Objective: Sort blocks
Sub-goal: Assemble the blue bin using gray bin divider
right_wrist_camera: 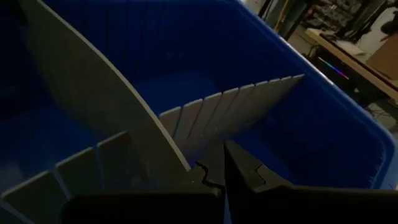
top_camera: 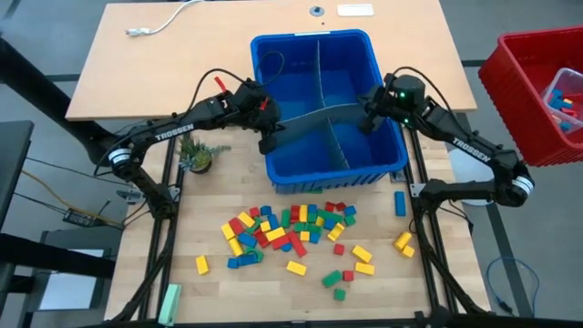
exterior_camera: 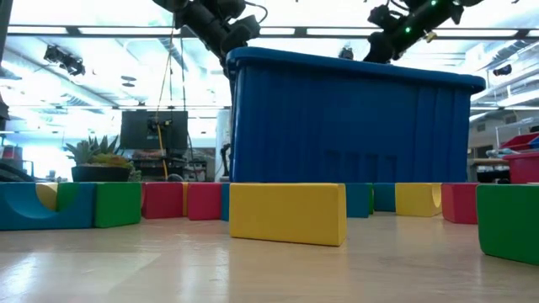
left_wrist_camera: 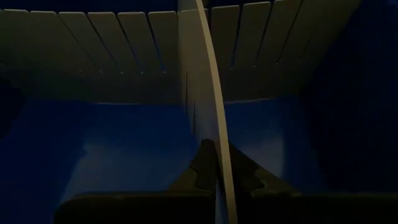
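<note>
The blocks (top_camera: 291,232) lie loose on the wooden table in front of the blue bin (top_camera: 364,55); in the low view they line the foreground (exterior_camera: 286,212). Inside the bin a long grey ridged panel (top_camera: 321,64) runs from far to near. A second grey panel (top_camera: 323,117) crosses it from left to right, bowed. My left gripper (top_camera: 271,130) is shut on that panel's left end at the bin's left wall. My right gripper (top_camera: 369,114) is shut on nothing, beside its right end at the right wall. My left gripper pinches the crossing panel's left end (left_wrist_camera: 219,155) between its two fingers, one on each face. The fingers slant down into the bin from the left. The panel stands on edge and runs away from them toward the long panel (left_wrist_camera: 93,56). My right gripper's two fingers are shut together beside the same panel's right end (right_wrist_camera: 180,158), reaching over the bin's right wall and slanting slightly down. From the fingers the panel (right_wrist_camera: 93,93) curves away, on edge and bent into a bow.
A red bin (top_camera: 537,91) holding some blocks stands off the table's right. A small potted plant (top_camera: 196,155) sits left of the blue bin. A pale green bar (top_camera: 168,301) lies at the near left corner. A white cable (top_camera: 155,23) lies on the far board.
</note>
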{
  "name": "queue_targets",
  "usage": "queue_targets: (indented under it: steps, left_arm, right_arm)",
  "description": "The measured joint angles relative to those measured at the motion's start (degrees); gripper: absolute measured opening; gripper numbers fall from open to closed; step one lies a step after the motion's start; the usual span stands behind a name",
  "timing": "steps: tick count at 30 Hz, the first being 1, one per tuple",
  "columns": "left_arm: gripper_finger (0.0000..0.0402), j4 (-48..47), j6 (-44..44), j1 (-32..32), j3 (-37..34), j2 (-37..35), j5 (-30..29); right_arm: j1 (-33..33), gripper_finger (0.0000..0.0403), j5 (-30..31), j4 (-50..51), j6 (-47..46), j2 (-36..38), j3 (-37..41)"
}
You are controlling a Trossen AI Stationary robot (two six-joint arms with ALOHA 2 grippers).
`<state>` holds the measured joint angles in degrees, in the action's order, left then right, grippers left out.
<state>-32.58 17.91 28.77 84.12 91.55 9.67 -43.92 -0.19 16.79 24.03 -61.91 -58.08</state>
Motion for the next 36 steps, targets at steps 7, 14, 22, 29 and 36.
queue_targets:
  steps: [7, 14, 22, 29, 36]
  left_arm:
    - [0.0013, 0.13, 0.02, -0.02, 0.0, 0.0, -0.02]
    - [0.0013, 0.13, -0.82, 0.04, -0.02, -0.21, 2.8]
    - [0.0013, 0.89, -3.15, 0.02, -0.02, -0.57, 4.46]
    - [0.0013, -0.47, -3.92, -0.09, -0.15, 1.05, 3.93]
    - [0.0013, -0.01, -4.75, -0.51, -0.26, 0.15, 7.14]
  right_arm:
    - [-0.02, 0.0, -0.17, 2.25, -0.04, 0.43, -0.15]
    - [-0.11, 0.0, -1.14, 6.97, -2.65, 1.32, -0.28]
    - [-0.11, 0.0, -1.1, 9.9, -3.48, 1.33, -0.26]
    - [-0.13, 0.0, -0.64, 13.23, -3.45, 0.77, 0.35]
    - [0.35, 0.0, -1.61, 13.88, -2.91, 1.63, 0.24]
